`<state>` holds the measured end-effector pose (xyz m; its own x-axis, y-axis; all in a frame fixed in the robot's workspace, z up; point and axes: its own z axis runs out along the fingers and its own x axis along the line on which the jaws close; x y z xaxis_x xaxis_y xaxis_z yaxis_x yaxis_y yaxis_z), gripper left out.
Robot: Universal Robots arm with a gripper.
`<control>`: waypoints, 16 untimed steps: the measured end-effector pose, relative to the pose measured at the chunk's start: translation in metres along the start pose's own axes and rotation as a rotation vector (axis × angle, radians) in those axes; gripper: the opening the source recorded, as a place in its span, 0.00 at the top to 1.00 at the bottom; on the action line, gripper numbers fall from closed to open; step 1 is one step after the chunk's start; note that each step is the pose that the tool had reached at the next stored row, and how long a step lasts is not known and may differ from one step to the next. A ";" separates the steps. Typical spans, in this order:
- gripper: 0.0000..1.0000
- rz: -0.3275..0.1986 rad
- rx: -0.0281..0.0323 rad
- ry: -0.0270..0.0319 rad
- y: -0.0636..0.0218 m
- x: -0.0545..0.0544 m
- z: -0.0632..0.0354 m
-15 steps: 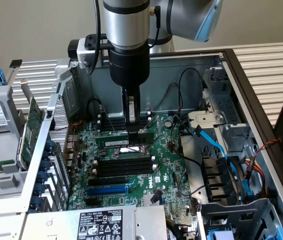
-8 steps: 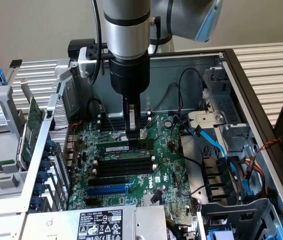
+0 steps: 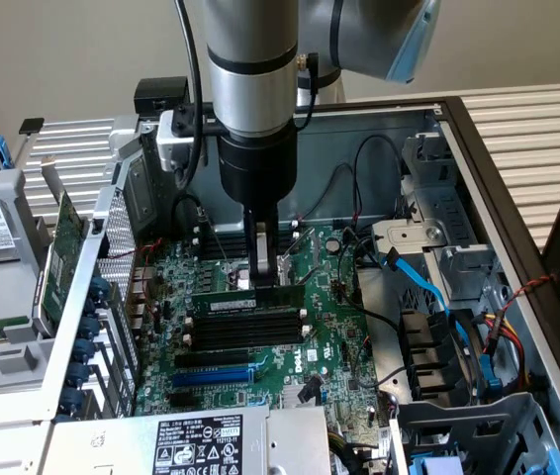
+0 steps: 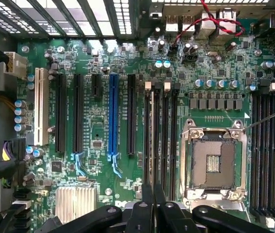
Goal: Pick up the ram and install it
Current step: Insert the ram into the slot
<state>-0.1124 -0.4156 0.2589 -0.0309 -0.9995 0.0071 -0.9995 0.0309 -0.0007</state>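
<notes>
In the exterior view the gripper [image 3: 262, 277] is clenched on the ram [image 3: 223, 296], which lies lengthwise along the black memory slots [image 3: 245, 332] near the middle of the motherboard [image 3: 329, 341]. Whether it is seated cannot be told. In the wrist view the fingertips [image 4: 147, 199] are pinched together over those slots [image 4: 159, 126], beside the CPU socket [image 4: 215, 162]. A skewed stick would likely jam on a slot wall or miss its key.

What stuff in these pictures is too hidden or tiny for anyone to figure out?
- Exterior view: the gripper covers the middle of the ram, so whether it is pushed fully in is unclear.
- Wrist view: the fingers cover the near ends of the black slots.
- Exterior view: the print on the label is too small to read, and the bottom edge cuts it off.
</notes>
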 end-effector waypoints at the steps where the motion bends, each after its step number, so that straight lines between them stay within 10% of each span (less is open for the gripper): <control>1: 0.88 0.000 0.0000 -0.0012 0.0000 0.001 0.0006; 16: 0.88 0.001 -0.0197 -0.0064 -0.0002 0.005 0.0034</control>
<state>-0.1124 -0.4210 0.2556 -0.0318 -0.9995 0.0007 -0.9993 0.0318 0.0190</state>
